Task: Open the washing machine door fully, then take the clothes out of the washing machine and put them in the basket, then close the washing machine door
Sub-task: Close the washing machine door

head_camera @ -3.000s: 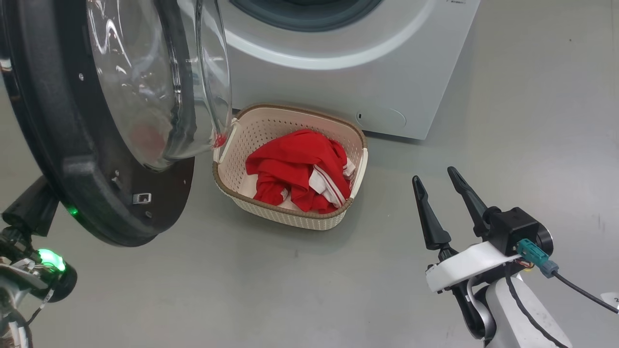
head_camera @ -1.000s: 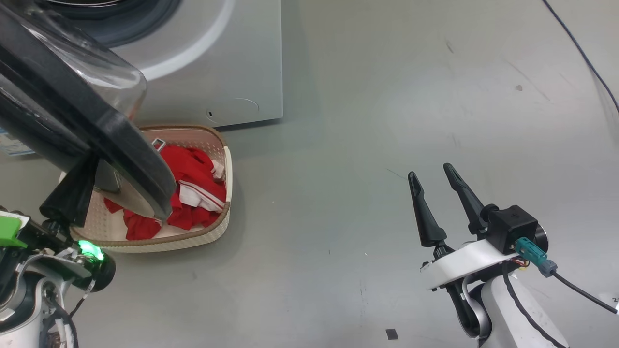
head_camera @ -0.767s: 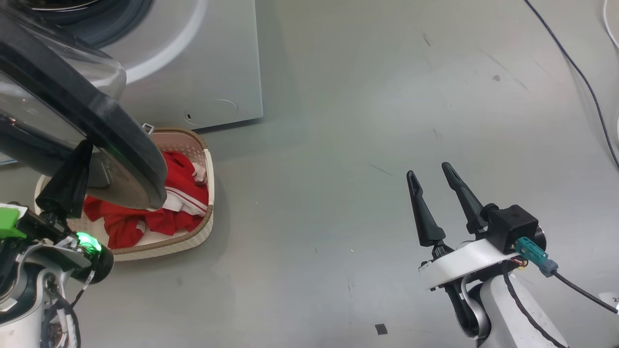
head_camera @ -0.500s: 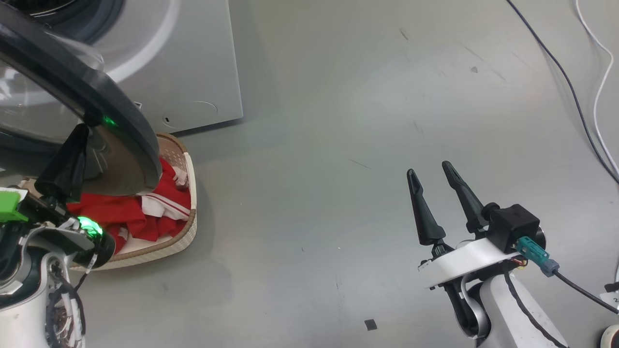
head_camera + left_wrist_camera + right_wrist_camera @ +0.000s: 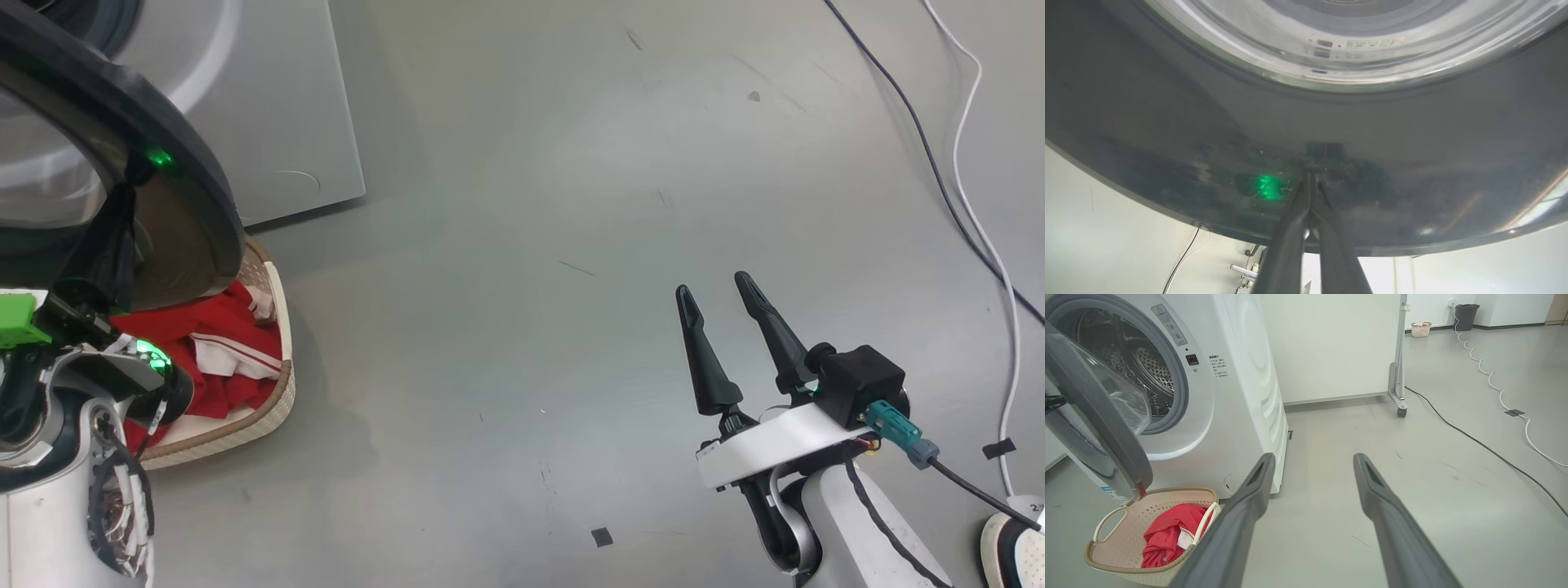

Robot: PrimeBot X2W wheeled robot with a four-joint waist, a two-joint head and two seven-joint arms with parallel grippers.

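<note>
**A:** Where is the large round door with the glossy black ring (image 5: 1102, 420)?

**B:** Half-open on the big white front-loading washing machine (image 5: 1241, 375), its lower edge above the cream perforated basket (image 5: 1147, 492) of red clothes (image 5: 1165, 535). The left gripper (image 5: 1309, 179), fingers pressed together, touches the ring's outer face.

**A:** The right gripper (image 5: 711, 284)?

**B:** Fingers spread, holding nothing, well apart over the floor (image 5: 531, 245).

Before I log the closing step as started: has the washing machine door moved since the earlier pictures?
Yes. The washing machine door has swung toward the washing machine, its lower rim now over the basket.
</note>
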